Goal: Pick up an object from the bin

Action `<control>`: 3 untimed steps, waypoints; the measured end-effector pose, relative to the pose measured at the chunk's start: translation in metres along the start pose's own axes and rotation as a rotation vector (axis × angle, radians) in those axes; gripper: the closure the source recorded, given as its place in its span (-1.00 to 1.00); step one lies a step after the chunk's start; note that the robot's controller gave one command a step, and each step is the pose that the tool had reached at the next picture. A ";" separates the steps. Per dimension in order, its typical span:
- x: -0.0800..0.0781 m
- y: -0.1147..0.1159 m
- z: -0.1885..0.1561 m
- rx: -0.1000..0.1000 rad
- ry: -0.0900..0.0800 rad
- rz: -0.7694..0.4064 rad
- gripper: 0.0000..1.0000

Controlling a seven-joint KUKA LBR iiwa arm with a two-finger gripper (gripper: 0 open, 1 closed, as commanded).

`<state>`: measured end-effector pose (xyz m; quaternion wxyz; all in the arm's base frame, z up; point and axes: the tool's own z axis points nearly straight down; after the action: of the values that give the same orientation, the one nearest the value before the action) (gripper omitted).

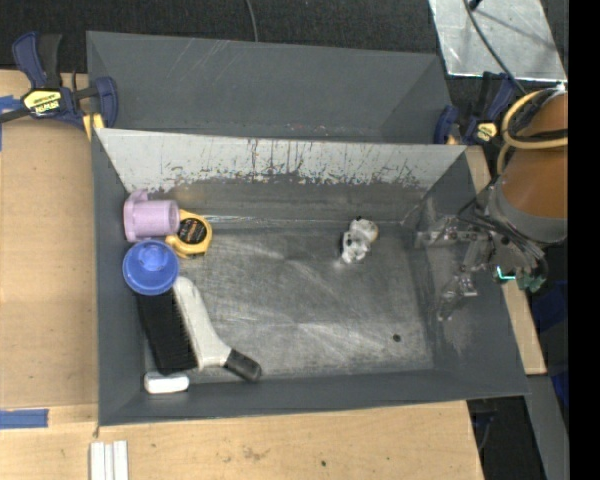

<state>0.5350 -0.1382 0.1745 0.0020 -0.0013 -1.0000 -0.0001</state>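
Observation:
My gripper (463, 268) hangs over the bin's right side, close to the right wall, with nothing seen in it. The nearest loose thing is a small white and grey crumpled lump (358, 240) on the bin floor near the back wall, well to the gripper's left and apart from it.
Along the left wall lie a lilac cup (148, 217) on its side, a yellow and black tape measure (192, 234), a blue round knob (150, 266) and a black brush with a white handle (185, 336). The arm's orange cover sits over the right rim.

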 end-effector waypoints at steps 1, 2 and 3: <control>-0.002 0.001 -0.004 0.001 -0.008 -0.003 -1.00; -0.042 0.015 0.048 0.006 -0.017 -0.312 -1.00; -0.066 0.039 0.059 0.001 -0.007 -0.403 -1.00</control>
<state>0.6007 -0.0993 0.1148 -0.0015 0.1989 -0.9800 0.0001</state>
